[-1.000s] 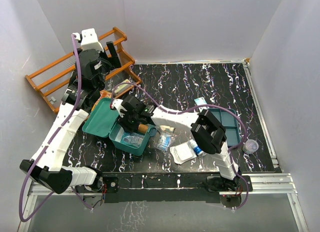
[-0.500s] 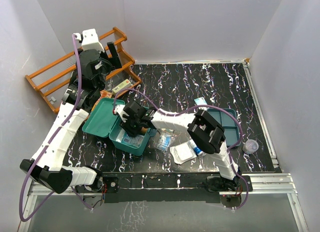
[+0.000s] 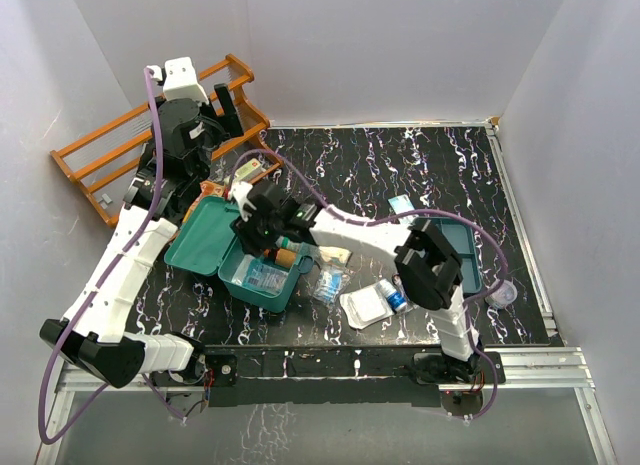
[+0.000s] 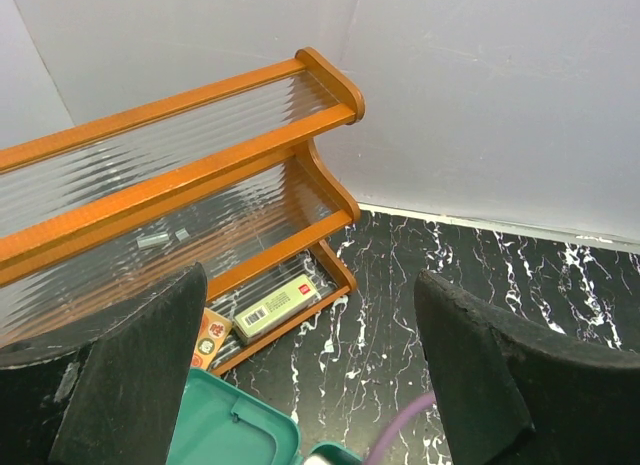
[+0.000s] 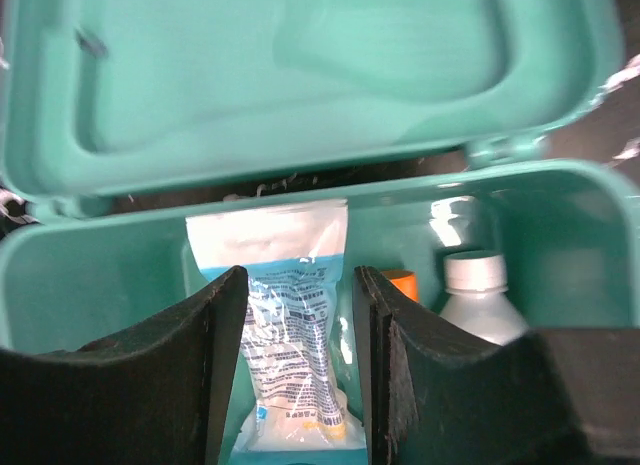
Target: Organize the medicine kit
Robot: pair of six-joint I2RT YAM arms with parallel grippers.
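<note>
The medicine kit (image 3: 262,281) is a teal box standing open at the front left, its lid (image 3: 203,235) laid back to the left. In the right wrist view, a clear sachet with blue print (image 5: 285,245) lies in the kit (image 5: 100,255). A white-capped bottle (image 5: 475,285) and an orange-topped item (image 5: 403,282) lie beside it. My right gripper (image 5: 298,315) hovers open just above the box (image 3: 262,223), its fingers either side of the sachet and not pinching it. My left gripper (image 3: 222,110) is raised at the back left, open and empty (image 4: 315,365).
A wooden rack (image 3: 120,150) stands at the back left with a pale green carton (image 4: 277,305) on its lowest shelf. Right of the kit lie a sachet (image 3: 328,283), a white pack (image 3: 365,307), a small bottle (image 3: 392,297), a flat teal tray (image 3: 455,240) and a clear cup (image 3: 503,293).
My right gripper dipped into the kit, then rose and drew back towards the far side with its jaws wider. The sachet stays in the box. The left arm has not moved.
</note>
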